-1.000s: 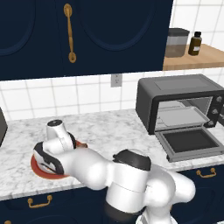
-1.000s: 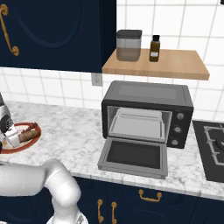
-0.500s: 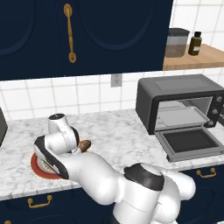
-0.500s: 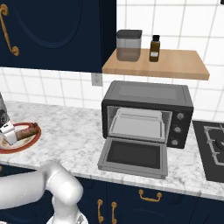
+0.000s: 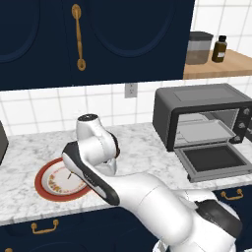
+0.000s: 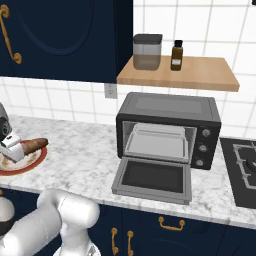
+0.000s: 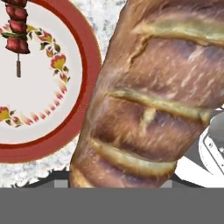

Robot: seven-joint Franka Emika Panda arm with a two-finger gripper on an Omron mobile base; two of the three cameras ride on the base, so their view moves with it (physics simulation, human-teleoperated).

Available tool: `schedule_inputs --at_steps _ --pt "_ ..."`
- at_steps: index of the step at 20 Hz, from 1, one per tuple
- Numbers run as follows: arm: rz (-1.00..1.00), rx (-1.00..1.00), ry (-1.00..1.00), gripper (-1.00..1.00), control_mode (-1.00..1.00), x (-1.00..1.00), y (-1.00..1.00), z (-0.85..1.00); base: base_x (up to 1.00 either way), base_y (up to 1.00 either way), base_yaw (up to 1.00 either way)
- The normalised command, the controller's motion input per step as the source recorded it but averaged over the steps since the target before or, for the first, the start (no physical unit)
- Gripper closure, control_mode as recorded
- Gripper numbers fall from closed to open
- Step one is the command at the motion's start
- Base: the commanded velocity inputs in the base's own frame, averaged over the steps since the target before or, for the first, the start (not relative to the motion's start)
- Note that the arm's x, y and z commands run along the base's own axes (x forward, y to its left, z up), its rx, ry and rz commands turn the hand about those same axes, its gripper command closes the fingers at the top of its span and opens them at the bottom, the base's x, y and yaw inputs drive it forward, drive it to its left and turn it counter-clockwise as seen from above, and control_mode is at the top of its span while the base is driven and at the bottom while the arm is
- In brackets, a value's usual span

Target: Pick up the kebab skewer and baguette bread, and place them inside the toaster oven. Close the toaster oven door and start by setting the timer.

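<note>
marble counter [image 6: 80, 150] carries red-rimmed plate [image 5: 44, 172] at left, toaster oven [image 6: 167, 132] at right.

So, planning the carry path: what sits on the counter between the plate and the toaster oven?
Nothing: in the right base view, bare marble counter runs from the plate to the toaster oven.

baguette bread [image 7: 148, 96] golden-brown | plate [image 7: 85, 78] red-rimmed, floral | toaster oven [image 6: 167, 130] dark grey

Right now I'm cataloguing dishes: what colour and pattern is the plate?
White plate, red rim, floral ring; clearest in the hand view.
</note>
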Motion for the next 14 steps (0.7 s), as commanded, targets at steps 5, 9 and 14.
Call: schedule_inputs --at_steps 5,9,14 --pt "0.14 0.05 0.01 1.00 -1.00 -0.34 -1.00 0.62 0.00 0.00 0.00" --pt "0.11 0.02 0.01 1.00 -1.00 -0.47 -1.00 0.59 0.00 0.00 0.00" --pt "0.12 0.00 0.05 1.00 -1.00 -0.33 -1.00 0.35 0.00 0.00 0.00"
